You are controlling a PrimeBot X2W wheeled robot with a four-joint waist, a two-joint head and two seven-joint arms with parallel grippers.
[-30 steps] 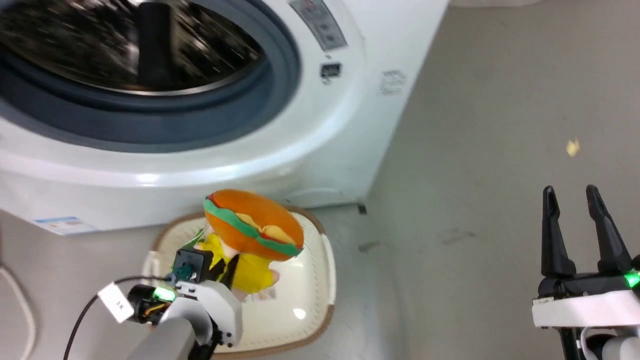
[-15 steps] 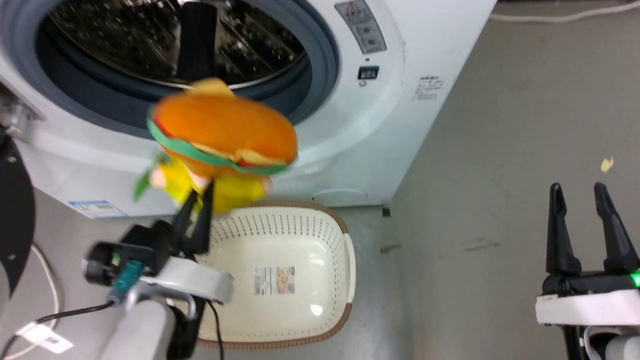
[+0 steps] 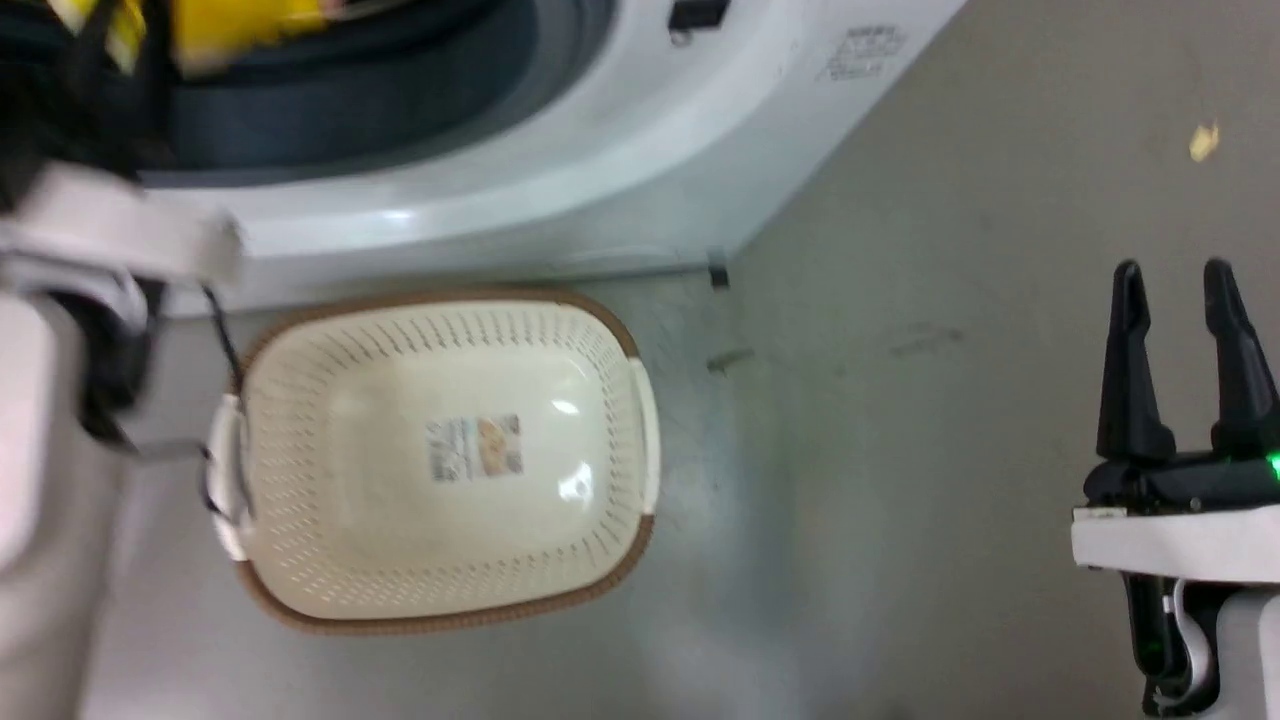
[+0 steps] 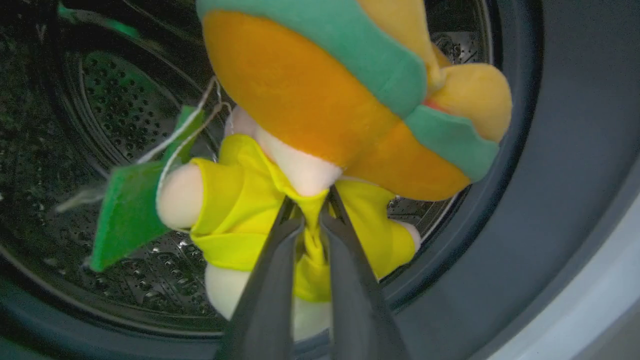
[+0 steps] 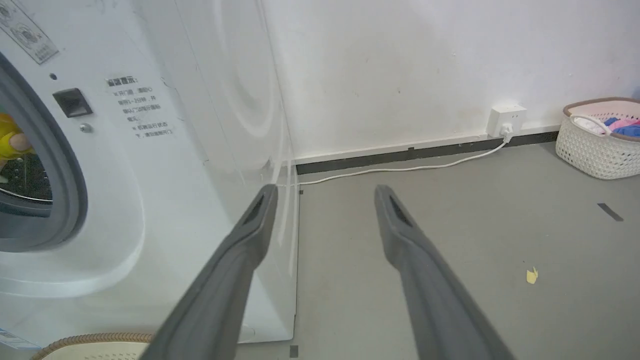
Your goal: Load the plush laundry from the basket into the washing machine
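Observation:
My left gripper (image 4: 311, 212) is shut on the yellow cloth of the plush laundry (image 4: 280, 200), a yellow and pinkish-beige toy with a green tag. The orange burger shape (image 4: 300, 90) with green layers hangs joined above it. Both hang in the mouth of the washing machine (image 3: 560, 170), in front of the steel drum (image 4: 95, 115) and inside the grey gasket (image 4: 555, 150). In the head view a yellow bit of the plush (image 3: 230, 20) shows at the top left. The cream basket (image 3: 440, 298) sits on the floor below the machine, holding nothing but its paper label (image 3: 475, 448). My right gripper (image 3: 1185, 290) stands open far to the right, holding nothing.
My blurred pale left forearm (image 3: 110, 230) reaches past the basket's left side. Right of the machine lies grey floor with a yellow scrap (image 5: 531, 275). A wall socket (image 5: 505, 120) with a white cable and a second basket (image 5: 597, 150) of clothes stand by the back wall.
The left gripper has carried the plush up from above the basket into the washer's opening. The head camera has shifted. The right gripper has stayed open and moved a little.

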